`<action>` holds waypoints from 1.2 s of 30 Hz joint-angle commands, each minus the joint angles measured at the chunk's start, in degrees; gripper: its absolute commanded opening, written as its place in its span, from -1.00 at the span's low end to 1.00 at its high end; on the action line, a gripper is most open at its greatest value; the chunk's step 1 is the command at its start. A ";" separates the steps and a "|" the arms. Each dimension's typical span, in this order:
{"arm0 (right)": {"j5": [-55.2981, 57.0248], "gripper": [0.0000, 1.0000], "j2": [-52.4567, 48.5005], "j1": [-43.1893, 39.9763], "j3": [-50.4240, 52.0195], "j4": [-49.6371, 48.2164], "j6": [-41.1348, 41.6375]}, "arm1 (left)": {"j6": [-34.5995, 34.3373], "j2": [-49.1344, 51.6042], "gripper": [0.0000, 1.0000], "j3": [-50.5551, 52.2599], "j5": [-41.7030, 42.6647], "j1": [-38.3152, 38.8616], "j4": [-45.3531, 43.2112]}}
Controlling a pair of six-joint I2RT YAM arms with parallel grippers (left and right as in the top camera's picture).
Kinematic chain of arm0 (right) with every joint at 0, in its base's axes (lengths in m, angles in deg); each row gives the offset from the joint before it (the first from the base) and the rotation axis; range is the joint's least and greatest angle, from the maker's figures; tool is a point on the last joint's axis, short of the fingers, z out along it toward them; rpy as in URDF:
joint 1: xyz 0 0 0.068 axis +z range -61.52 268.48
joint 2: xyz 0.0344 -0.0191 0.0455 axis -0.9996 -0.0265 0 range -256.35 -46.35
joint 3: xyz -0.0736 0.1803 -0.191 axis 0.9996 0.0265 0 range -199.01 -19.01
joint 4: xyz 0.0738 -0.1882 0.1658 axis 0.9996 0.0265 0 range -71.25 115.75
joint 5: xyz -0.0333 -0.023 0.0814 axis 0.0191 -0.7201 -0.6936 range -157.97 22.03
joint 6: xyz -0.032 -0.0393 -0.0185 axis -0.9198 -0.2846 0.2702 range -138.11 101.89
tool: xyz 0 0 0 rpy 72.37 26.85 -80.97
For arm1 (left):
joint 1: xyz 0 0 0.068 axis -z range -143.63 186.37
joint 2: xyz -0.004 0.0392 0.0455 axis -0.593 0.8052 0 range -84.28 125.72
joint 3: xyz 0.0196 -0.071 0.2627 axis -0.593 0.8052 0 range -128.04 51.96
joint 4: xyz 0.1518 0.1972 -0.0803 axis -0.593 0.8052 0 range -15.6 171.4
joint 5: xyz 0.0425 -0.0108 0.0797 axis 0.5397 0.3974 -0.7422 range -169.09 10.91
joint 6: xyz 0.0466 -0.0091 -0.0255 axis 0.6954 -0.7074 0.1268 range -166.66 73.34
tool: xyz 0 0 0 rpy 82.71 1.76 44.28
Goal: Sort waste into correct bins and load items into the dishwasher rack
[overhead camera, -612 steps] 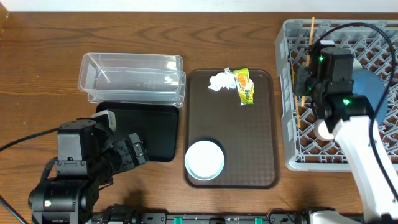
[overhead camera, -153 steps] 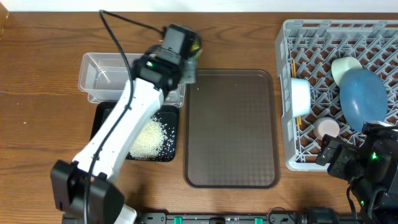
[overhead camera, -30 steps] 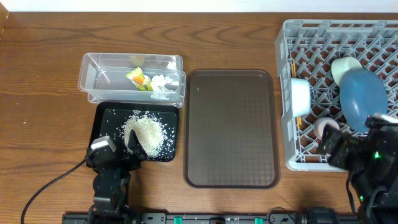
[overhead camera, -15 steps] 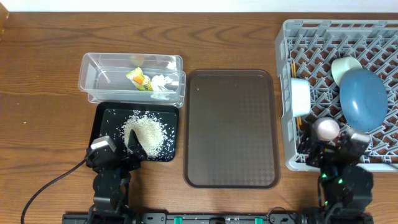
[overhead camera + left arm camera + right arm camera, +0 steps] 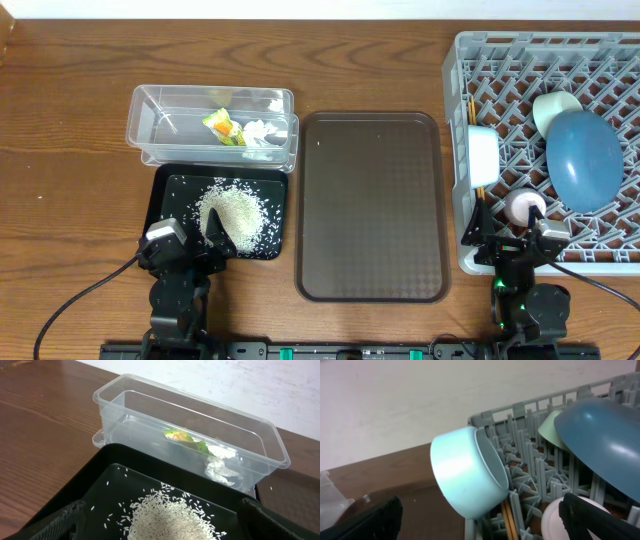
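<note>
The clear tub (image 5: pixel 160 125) holds the snack wrapper (image 5: pixel 222 125) and crumpled tissue (image 5: pixel 262 132), both also seen in the left wrist view: wrapper (image 5: pixel 182 437), tissue (image 5: pixel 222 467). Rice (image 5: pixel 235 212) lies heaped in the black tray (image 5: pixel 168 190). My left gripper (image 5: pixel 192 236) stands open at that tray's near edge, rice (image 5: pixel 170 517) between its spread fingers (image 5: pixel 55 522). The grey rack (image 5: pixel 520 60) holds the dark-blue bowl (image 5: pixel 585 160), mint-green bowl (image 5: pixel 553 105), white bowl (image 5: pixel 483 155) on its side, pink cup (image 5: pixel 525 207) and chopsticks (image 5: pixel 479 195). My right gripper (image 5: pixel 514 232) is open at the rack's front-left corner.
A large brown serving tray (image 5: pixel 372 205) lies between the black tray and the rack. The wall runs along the table's far edge. In the right wrist view the white bowl (image 5: pixel 465 475) leans over the rack's wall, chopsticks (image 5: pixel 507 520) beneath it.
The right arm has drawn back to the rack's front edge, its gripper open. The left arm has also moved and come down lower.
</note>
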 commanded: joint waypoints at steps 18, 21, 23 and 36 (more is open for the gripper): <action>2.38 0.99 0.39 0.74 0.55 -0.33 0.55 | 0.35 -0.39 0.93 1.25 -0.68 0.20 0.31; 2.38 0.99 0.39 0.74 0.55 -0.35 0.57 | 0.33 -0.42 0.93 1.25 -0.68 0.20 0.31; 2.38 0.99 0.39 0.74 0.55 -0.33 0.55 | 0.35 -0.42 0.93 1.25 -0.68 0.20 0.31; 2.38 0.99 0.39 0.74 0.55 -0.35 0.55 | 2.25 -0.55 0.93 1.25 -9.77 -1.46 -4.48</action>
